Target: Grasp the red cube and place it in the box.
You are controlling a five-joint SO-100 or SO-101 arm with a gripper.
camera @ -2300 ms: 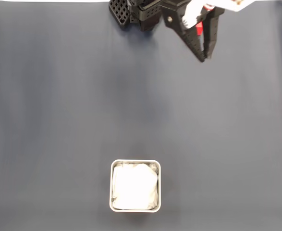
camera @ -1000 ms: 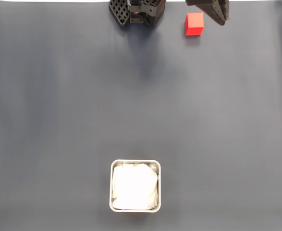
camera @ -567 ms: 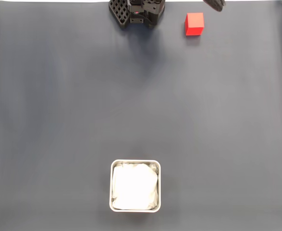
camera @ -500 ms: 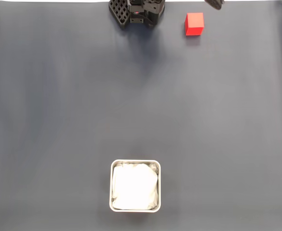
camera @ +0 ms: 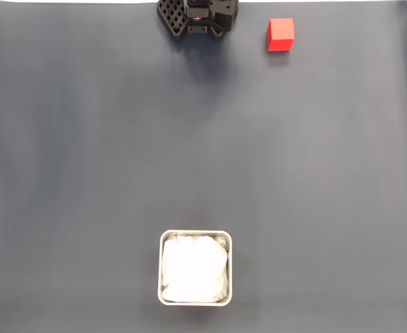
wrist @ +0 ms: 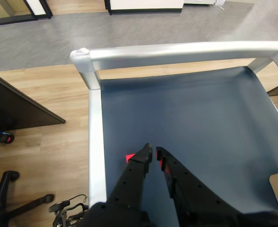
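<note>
Red cube (camera: 281,35): resting on the dark blue table cover (camera: 203,152) near the top edge of the fixed view, right of centre, flat on one face, nothing touching it. In the wrist view, glimpsed as small red patches (wrist: 130,157) far below and behind the black fingers, partly hidden by them.

Box (camera: 195,235): square silvery tin with rounded corners, near the bottom edge of the fixed view, a little left of centre, well apart from the cube. Crumpled white lining (camera: 195,270) inside, nothing else in it.

Gripper (wrist: 153,150): seen in the wrist view coming up from the bottom edge, two black fingers with tips nearly together, a narrow slit between them, nothing clamped. Held high above the table, cube far beneath.

Arm base (camera: 197,15): black latticed mount at the top edge of the fixed view, left of the cube and near it, not touching.

Table cover: dark blue, smooth, spanning almost the whole fixed view; in the wrist view stretched inside a silvery metal frame (wrist: 176,50).

Surroundings in the wrist view: wooden floor (wrist: 39,142) left of the frame, grey carpet (wrist: 129,28) beyond it, a dark panel (wrist: 15,106) at the left, black chair wheels (wrist: 6,198) at the lower left.
</note>
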